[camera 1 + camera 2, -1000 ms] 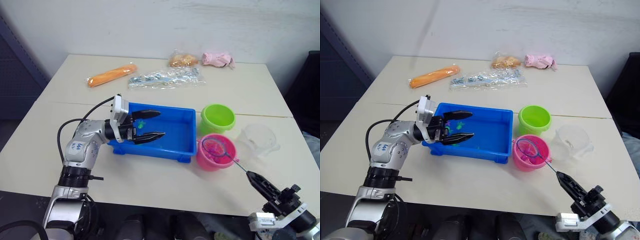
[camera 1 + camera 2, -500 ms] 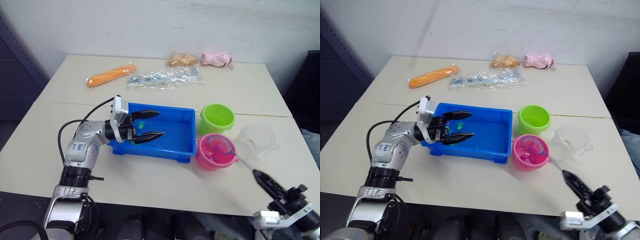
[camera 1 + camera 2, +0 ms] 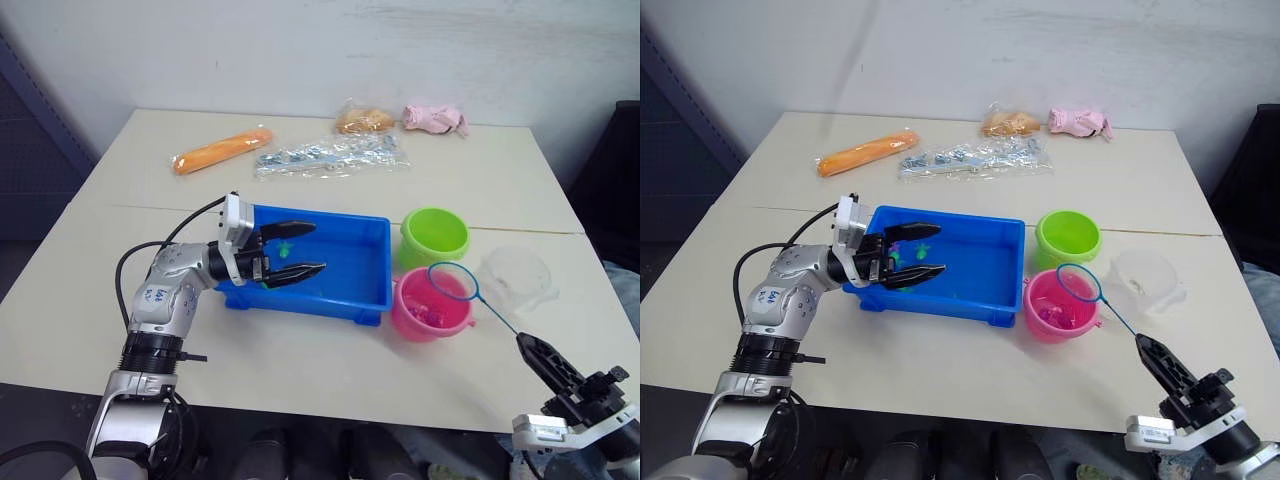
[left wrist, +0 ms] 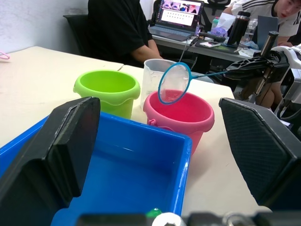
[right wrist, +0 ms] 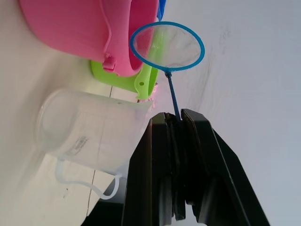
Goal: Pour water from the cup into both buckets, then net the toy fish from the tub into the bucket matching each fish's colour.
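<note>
My right gripper (image 3: 524, 342) is shut on the thin handle of the net (image 3: 452, 282). The net's blue hoop hangs empty just above the right side of the pink bucket (image 3: 428, 318). Small pink toy fish (image 3: 426, 312) lie inside that bucket. The green bucket (image 3: 435, 236) stands behind it, and the clear cup (image 3: 516, 276) sits to their right. My left gripper (image 3: 319, 247) is open over the left half of the blue tub (image 3: 352, 262). A green toy fish (image 3: 284, 245) shows between its fingers.
At the table's far side lie an orange packet (image 3: 222, 150), a clear bag of metal parts (image 3: 330, 155), a brown snack bag (image 3: 365, 120) and a pink item (image 3: 435, 118). In the left wrist view people sit at a desk (image 4: 211, 44) beyond the table.
The net, which was in the pink bucket, has come up empty. My right gripper drew back to the right. The left arm stayed put.
</note>
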